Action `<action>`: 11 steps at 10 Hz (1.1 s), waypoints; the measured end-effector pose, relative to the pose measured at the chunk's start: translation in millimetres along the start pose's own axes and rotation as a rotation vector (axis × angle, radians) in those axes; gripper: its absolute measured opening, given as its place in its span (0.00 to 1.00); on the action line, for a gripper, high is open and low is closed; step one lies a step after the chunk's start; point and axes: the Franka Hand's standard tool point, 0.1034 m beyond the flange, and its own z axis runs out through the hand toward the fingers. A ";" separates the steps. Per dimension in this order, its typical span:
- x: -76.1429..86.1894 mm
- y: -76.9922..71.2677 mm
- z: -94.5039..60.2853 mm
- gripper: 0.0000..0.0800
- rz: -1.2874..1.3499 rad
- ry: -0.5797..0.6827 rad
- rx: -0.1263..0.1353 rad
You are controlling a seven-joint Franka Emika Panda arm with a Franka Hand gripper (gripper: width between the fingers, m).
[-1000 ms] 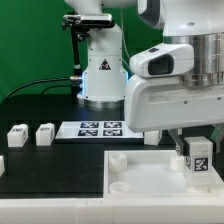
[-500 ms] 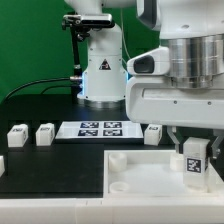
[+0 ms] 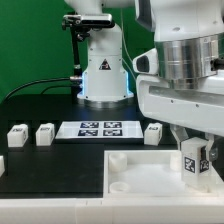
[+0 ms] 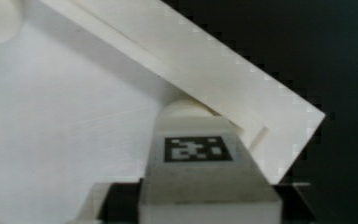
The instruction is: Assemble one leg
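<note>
— What is laid on the black worktop (image 3: 50,165)?
— A white panel (image 3: 145,175). The leg (image 3: 196,166) is held over its corner at the exterior view's right, pinched by the pincer (image 3: 196,150).

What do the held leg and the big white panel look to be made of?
The leg is probably white plastic: matte, no grain, soft moulded edges. Its black-and-white tag looks printed or stuck on. The panel has the same even matte white, and the raised round boss at its corner suggests moulded or printed plastic, though painted board can't be ruled out.
</note>
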 end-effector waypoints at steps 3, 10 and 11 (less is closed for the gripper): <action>-4.1 -1.7 0.7 0.78 -0.117 -0.002 0.000; -4.7 -6.4 -0.9 0.81 -1.070 0.008 -0.062; -5.7 -6.8 -0.8 0.81 -1.169 0.011 -0.073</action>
